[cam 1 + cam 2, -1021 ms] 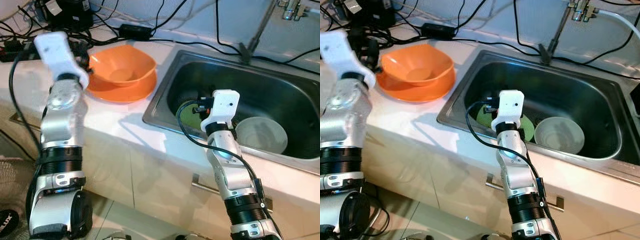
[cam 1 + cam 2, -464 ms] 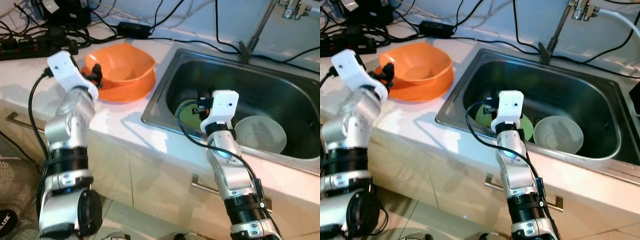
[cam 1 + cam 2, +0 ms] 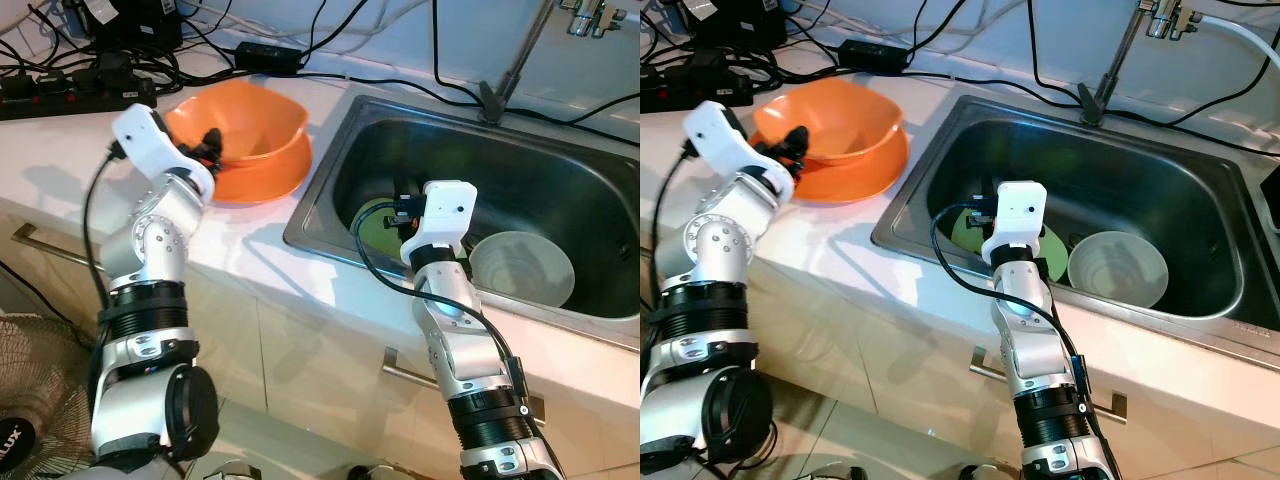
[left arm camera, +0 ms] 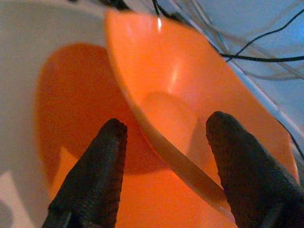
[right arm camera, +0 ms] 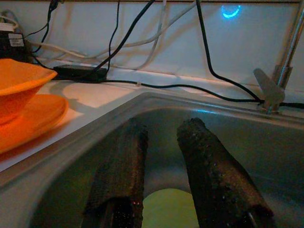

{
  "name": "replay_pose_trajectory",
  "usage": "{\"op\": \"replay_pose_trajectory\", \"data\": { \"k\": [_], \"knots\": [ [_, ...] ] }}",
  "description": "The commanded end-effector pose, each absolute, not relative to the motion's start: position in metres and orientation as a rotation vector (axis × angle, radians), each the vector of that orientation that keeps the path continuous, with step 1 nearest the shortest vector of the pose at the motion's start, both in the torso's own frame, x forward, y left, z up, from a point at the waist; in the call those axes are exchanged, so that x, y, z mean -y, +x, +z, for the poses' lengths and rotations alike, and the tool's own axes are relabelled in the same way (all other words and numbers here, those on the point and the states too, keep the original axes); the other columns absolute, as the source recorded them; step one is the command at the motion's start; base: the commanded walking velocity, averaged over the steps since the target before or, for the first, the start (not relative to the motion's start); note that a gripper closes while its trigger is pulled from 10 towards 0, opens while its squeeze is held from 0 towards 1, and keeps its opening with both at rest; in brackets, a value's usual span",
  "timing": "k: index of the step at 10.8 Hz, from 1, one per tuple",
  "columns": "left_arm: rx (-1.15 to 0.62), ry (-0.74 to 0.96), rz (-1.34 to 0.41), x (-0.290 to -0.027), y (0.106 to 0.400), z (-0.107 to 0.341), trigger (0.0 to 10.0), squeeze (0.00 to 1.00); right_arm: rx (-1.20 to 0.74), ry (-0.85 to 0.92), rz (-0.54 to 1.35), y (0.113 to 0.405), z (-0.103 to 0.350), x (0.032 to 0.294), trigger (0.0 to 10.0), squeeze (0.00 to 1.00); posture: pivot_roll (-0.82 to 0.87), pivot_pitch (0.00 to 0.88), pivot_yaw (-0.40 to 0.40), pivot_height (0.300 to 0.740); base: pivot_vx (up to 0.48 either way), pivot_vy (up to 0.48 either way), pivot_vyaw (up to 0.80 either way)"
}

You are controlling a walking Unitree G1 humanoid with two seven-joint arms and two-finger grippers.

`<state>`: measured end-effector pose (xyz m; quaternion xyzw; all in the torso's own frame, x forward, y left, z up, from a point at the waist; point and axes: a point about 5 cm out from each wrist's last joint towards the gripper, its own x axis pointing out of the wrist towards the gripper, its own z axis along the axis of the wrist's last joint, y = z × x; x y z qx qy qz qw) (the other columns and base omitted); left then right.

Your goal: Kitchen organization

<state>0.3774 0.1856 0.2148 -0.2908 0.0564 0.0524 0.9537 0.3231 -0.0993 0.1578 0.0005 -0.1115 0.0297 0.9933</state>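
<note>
Far left on the counter [image 3: 250, 245] we see a power strip [image 3: 60, 90] w/ tangled black cables [image 3: 150, 60] against the back wall. Just right of that our left gripper [image 4: 164, 142] is up at the near-left rim of the orange bowl [image 3: 250, 135], fingers [image 4: 97, 175] apart, one on either side of the rim – one tip outside over the orange plate [image 4: 66, 114], the other inside the bowl; not closed on it, as far as the wrist view shows. The bowl sits tilted on the orange plate, both on the white counter just left of the sink [image 3: 330, 170]. A black adapter [image 3: 270, 55] lies at the far edge behind the bowl. Moving right, the steel sink holds a green plate [image 3: 380, 225] at its near-left bottom and a white bowl [image 3: 522, 268] to the right of it, upright, near the front wall. Our right gripper [image 5: 159, 161] hangs over the sink's near edge, above the green plate, pointing toward the far side; fingers slightly apart, holding nothing. Faucet [image 3: 515, 60] rises at the far right behind the sink, w/ more cables along the wall. Below the counter: cabinet fronts w/ a metal handle [image 3: 405, 375].
</note>
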Motion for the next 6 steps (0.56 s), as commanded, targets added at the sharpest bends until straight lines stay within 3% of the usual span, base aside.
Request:
{"op": "replay_pose_trajectory", "data": {
  "k": [1,2,3,4,6],
  "knots": [
    [-0.170,-0.605,0.111,-0.180,0.379,0.207,10.0,0.00,0.210,-0.014,0.048,0.325,0.157,0.101,10.0,0.00,0.04,0.073,-0.053,0.740,0.000,0.000,0.00],
    [-0.190,-0.629,0.100,-0.177,0.378,0.203,10.0,0.00,0.208,-0.015,0.050,0.325,0.157,0.101,10.0,0.00,0.04,0.070,-0.053,0.740,0.000,0.000,0.00],
    [-0.205,-0.650,0.094,-0.173,0.378,0.200,7.2,0.00,0.200,-0.020,0.056,0.325,0.156,0.101,10.0,0.00,0.04,0.066,-0.056,0.740,0.000,0.000,0.00],
    [-0.215,-0.681,0.087,-0.166,0.377,0.197,0.0,0.00,0.198,-0.022,0.060,0.324,0.155,0.101,10.0,0.00,0.04,0.064,-0.059,0.740,0.000,0.000,0.00],
    [-0.228,-0.690,0.072,-0.159,0.376,0.194,0.0,0.00,0.196,-0.027,0.062,0.324,0.155,0.101,10.0,0.00,0.03,0.062,-0.062,0.740,0.000,0.000,0.00]
  ]
}}
